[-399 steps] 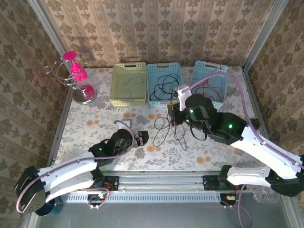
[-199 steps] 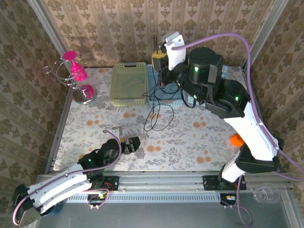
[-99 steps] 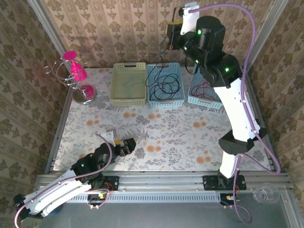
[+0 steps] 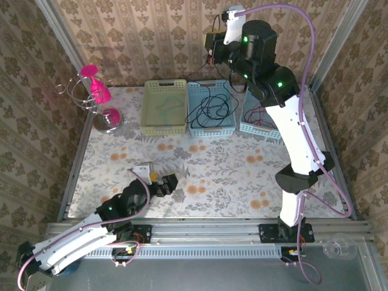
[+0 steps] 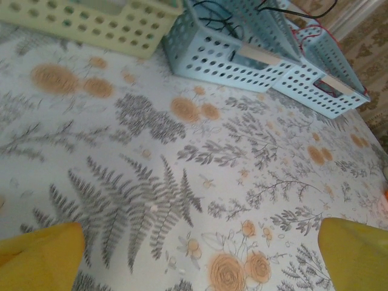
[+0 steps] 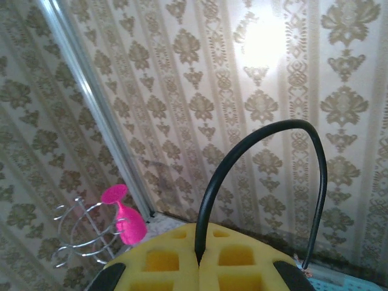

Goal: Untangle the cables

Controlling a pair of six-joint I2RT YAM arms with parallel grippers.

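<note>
A black cable (image 6: 274, 127) is pinched between the yellow pads of my right gripper (image 6: 199, 262), which is shut on it, and it arcs up and over to the right. That right gripper (image 4: 210, 48) is raised high by the back wall. The black cable (image 4: 208, 108) hangs from it into the middle light-blue basket (image 4: 230, 124), where more black loops lie. Red cables (image 4: 262, 113) lie in the right blue basket (image 4: 247, 126). A thin greenish cable (image 4: 162, 109) lies in the pale yellow basket (image 4: 163, 128). My left gripper (image 4: 165, 183) is open, low over the table near its front, with nothing between its yellow fingertips (image 5: 37, 256).
A wire rack with pink glasses (image 4: 97, 91) stands at the back left. The three baskets (image 5: 236, 57) line the back of the flowered tablecloth (image 5: 200, 157). The right arm's lilac hose (image 4: 315, 66) loops high on the right.
My right arm has lifted the black cable off the table, up and back over the baskets, then shifted slightly left. The left arm has pulled back toward the near edge.
</note>
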